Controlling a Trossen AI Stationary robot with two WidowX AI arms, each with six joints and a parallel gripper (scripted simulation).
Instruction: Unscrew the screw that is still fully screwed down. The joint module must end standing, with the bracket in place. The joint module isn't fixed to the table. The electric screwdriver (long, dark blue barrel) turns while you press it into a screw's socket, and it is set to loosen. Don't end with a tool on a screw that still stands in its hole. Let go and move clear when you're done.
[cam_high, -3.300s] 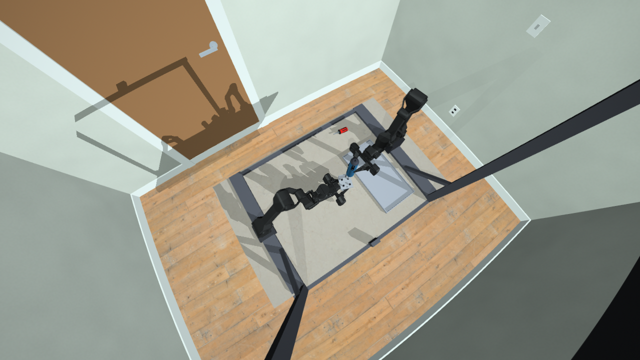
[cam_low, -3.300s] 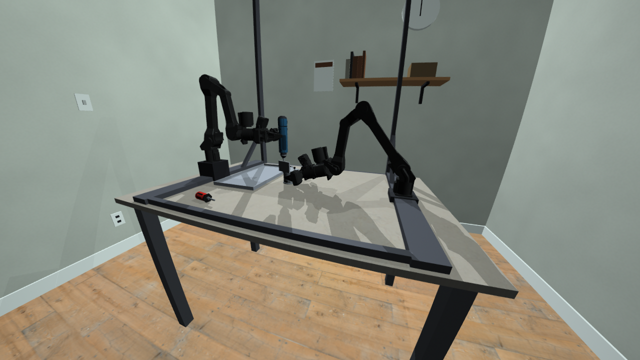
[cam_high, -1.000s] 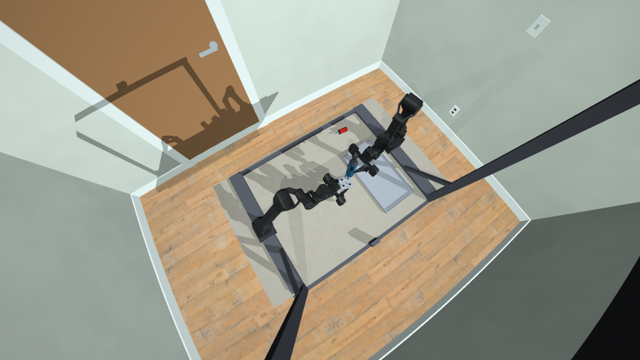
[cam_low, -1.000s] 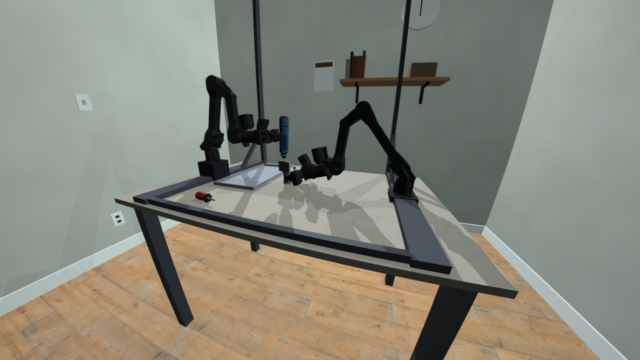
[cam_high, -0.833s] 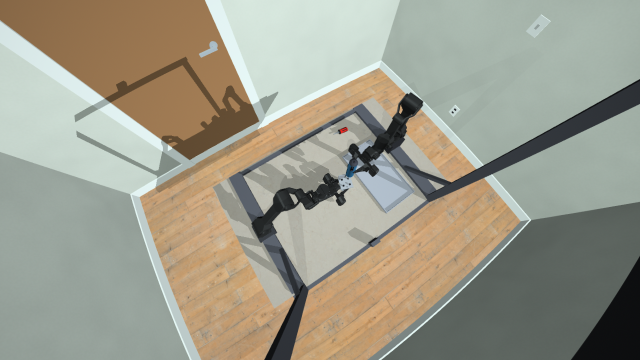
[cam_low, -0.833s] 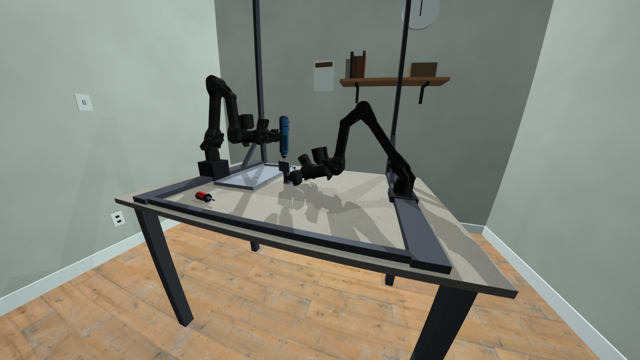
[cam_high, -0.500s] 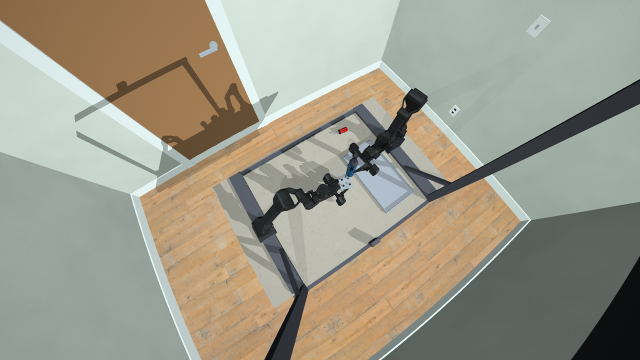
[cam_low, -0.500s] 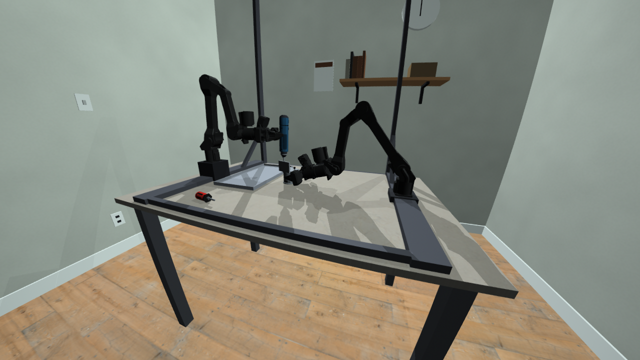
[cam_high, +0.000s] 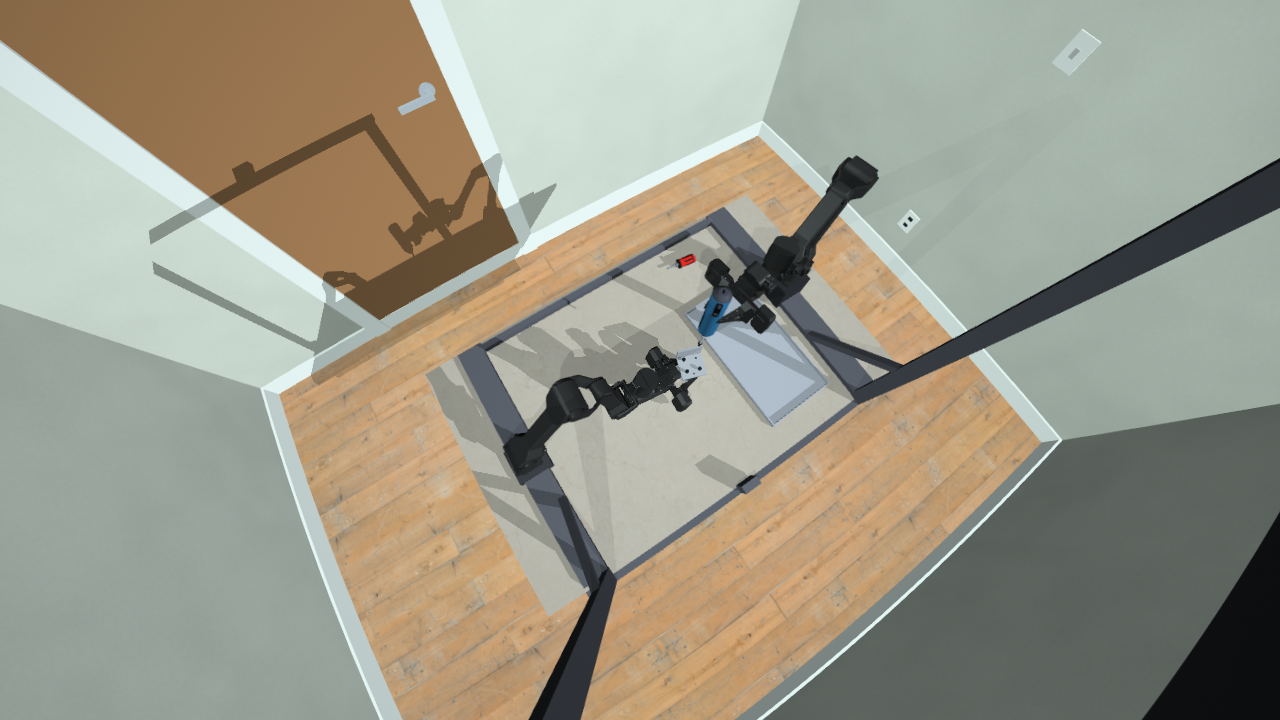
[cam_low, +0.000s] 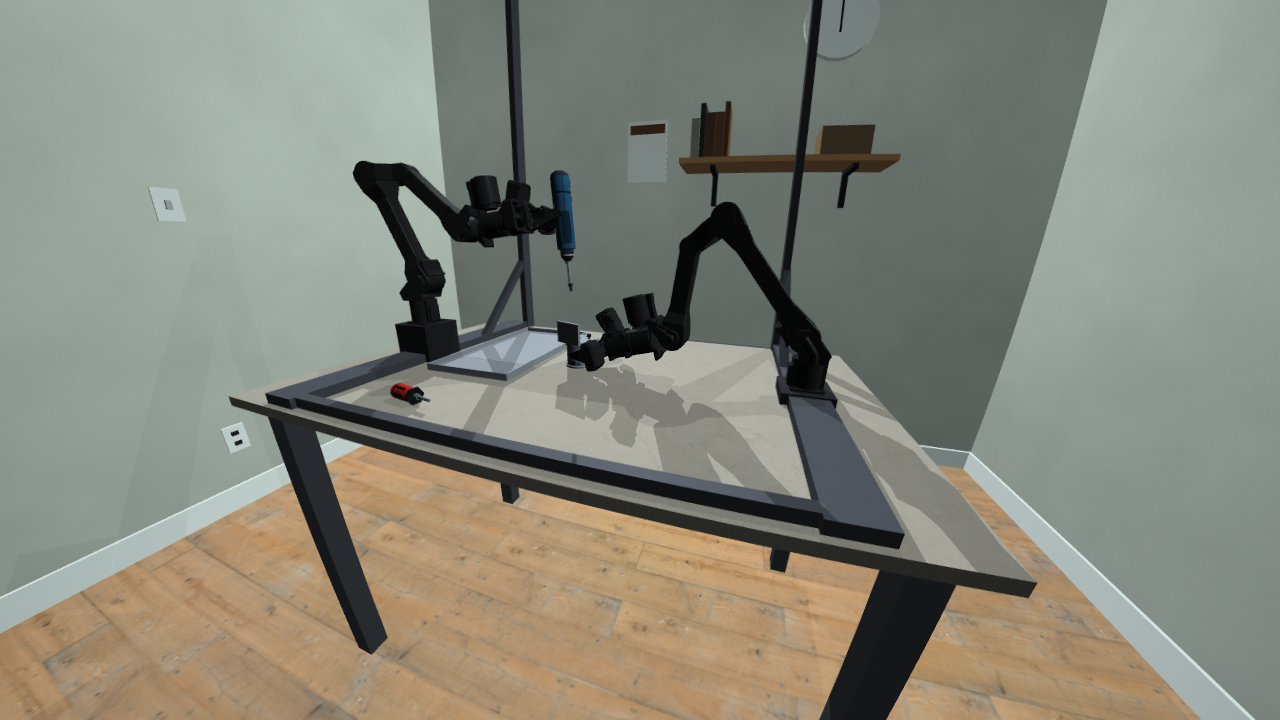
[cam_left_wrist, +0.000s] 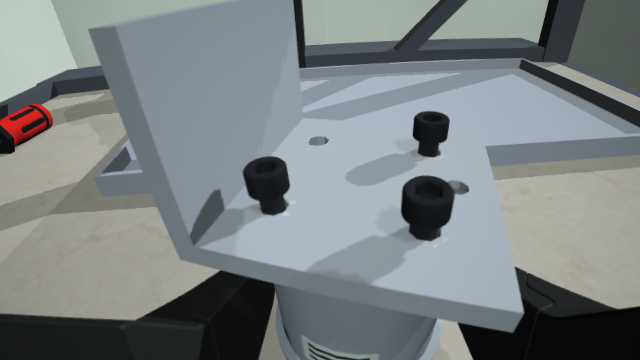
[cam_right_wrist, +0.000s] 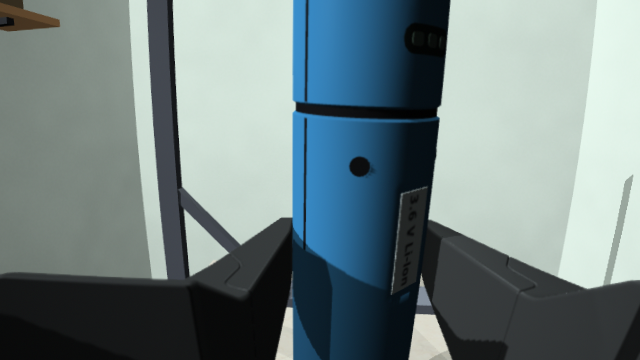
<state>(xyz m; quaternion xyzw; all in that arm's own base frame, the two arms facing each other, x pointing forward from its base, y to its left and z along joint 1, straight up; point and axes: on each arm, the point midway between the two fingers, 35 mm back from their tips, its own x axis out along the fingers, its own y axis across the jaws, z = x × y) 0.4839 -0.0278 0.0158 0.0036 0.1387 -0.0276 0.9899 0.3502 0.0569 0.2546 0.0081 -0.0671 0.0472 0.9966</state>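
The joint module stands upright on the table, with the grey L-shaped bracket on top. Three black screws stand raised in the bracket's holes. One hole near the upright wall is empty. My left gripper is shut on the module's body, one finger on each side. My right gripper is shut on the blue electric screwdriver. It holds the tool upright, bit down, high above the module, with the removed screw still on the bit's tip.
A shallow grey tray lies just behind the module. A small red-handled screwdriver lies on the table near the dark border frame. Upright frame posts stand behind the tray.
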